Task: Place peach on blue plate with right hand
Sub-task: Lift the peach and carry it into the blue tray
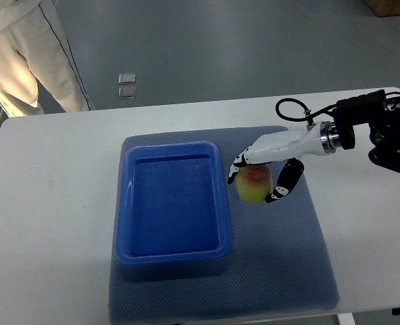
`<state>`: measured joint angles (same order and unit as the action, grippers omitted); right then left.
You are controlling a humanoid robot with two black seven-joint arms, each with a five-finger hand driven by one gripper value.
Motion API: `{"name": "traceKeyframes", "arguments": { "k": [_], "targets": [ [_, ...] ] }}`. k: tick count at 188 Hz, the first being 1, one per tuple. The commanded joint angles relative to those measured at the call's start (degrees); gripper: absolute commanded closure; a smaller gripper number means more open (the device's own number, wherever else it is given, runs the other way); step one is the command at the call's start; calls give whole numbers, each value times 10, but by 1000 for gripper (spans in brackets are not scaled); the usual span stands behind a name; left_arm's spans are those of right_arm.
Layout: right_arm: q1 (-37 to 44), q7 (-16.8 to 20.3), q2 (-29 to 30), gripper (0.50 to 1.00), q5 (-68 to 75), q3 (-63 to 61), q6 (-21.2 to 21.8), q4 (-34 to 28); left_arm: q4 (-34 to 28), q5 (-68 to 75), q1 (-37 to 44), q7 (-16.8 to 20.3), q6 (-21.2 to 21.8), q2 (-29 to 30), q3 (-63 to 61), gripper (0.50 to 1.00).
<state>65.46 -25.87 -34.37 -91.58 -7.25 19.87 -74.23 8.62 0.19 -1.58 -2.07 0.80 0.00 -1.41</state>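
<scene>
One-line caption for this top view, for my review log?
Right robot hand grasps the peach on the mat beside the empty blue plate.

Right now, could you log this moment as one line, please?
right hand shut on peach | peach beside blue plate, not in it | left arm unseen

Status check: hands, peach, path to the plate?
Right hand closed around peach, just right of blue plate. Left hand out of view. Plate empty, nothing in the way.

Right hand (257, 177) gripping peach (255, 183), beside blue plate (173, 254)
</scene>
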Motion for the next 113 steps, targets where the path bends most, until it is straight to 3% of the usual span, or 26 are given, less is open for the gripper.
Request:
{"name": "traceKeyframes", "arguments": {
  "k": [1,4,5,7,21,22,48,68,113],
  "targets": [
    [11,0,40,826,1,0,1,20,0,0,0,0,0,0,0,500],
    [11,0,40,826,1,0,1,20,0,0,0,0,0,0,0,500],
    [12,0,74,824,4,0,1,36,0,0,0,0,0,0,0,500],
    [12,0,82,824,5,0,1,40,0,0,0,0,0,0,0,500],
    [11,0,94,824,6,0,1,45,0,1,0,0,0,0,0,500],
    [9,0,122,822,5,0,0,62,-1,0,0,0,0,0,0,500],
    [7,0,185,822,5,1,0,108,0,0,0,0,0,0,0,500],
    [1,0,214,816,4,2,-4,136,0,0,0,0,0,0,0,500],
    [-34,17,260,752,2,2,-12,179,0,0,0,0,0,0,0,500]
  ]
}}
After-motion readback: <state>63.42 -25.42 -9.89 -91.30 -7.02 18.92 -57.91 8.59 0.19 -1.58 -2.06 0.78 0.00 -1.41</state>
